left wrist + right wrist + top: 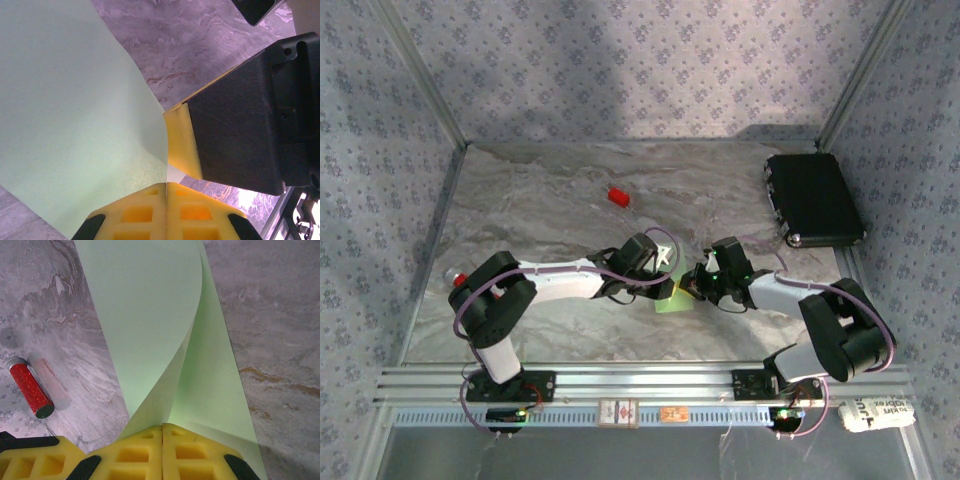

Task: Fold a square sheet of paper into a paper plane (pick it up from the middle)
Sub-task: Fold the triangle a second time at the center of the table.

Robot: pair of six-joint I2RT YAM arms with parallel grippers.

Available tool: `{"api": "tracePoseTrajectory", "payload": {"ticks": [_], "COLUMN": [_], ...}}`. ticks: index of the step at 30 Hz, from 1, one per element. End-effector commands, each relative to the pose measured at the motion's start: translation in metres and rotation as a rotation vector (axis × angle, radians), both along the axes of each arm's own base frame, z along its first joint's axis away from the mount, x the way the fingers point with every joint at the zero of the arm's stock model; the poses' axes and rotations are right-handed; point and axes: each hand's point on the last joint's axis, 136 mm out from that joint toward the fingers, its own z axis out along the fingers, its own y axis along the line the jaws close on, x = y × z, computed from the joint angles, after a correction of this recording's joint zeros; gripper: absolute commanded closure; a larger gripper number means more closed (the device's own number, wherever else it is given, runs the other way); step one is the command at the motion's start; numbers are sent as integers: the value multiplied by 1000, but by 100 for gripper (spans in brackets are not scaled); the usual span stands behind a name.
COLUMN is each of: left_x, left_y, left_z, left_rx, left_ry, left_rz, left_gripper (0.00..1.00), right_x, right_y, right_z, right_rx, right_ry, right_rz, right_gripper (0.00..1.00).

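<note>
Where the arms meet at mid-table, the left gripper (pixel 166 192) and right gripper (pixel 162 434) each pinch an edge of the square sheet of paper (pixel 671 302), which curls between them. Print on the white packet (pixel 876 412) is illegible. Open table (pixel 540 200) extends behind, toward the red cylinder (pixel 618 196) and black case (pixel 815 198).

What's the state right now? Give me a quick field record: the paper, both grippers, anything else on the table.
paper: pale-green square sheet of paper, curled over on itself, not yet a plane
left gripper: shut on the sheet's edge
right gripper: shut on the sheet, close beside the left one
surface: grey marbled table
other items: small red cylinder and black rectangular case, both apart from the paper
</note>
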Motion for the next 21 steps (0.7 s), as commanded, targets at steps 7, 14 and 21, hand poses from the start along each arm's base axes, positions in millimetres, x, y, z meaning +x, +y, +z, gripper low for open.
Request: {"api": "tracePoseTrajectory", "payload": {"ticks": [7, 14, 21], "left_x": [12, 14, 19], "left_y": [5, 13, 18], "left_z": [7, -5, -14], "left_rx": [-3, 32, 61], "left_ry": [-9, 2, 1], "left_rz": [3, 3, 3], "left_gripper": [100, 100, 100], "right_x": [-9, -13, -17], "right_y": [-3, -9, -19], "right_z": [-12, -28, -42], "right_rx": [-52, -115, -206], "right_ry": [34, 76, 113], "right_rz": [10, 16, 12], "right_gripper": [93, 93, 95]}}
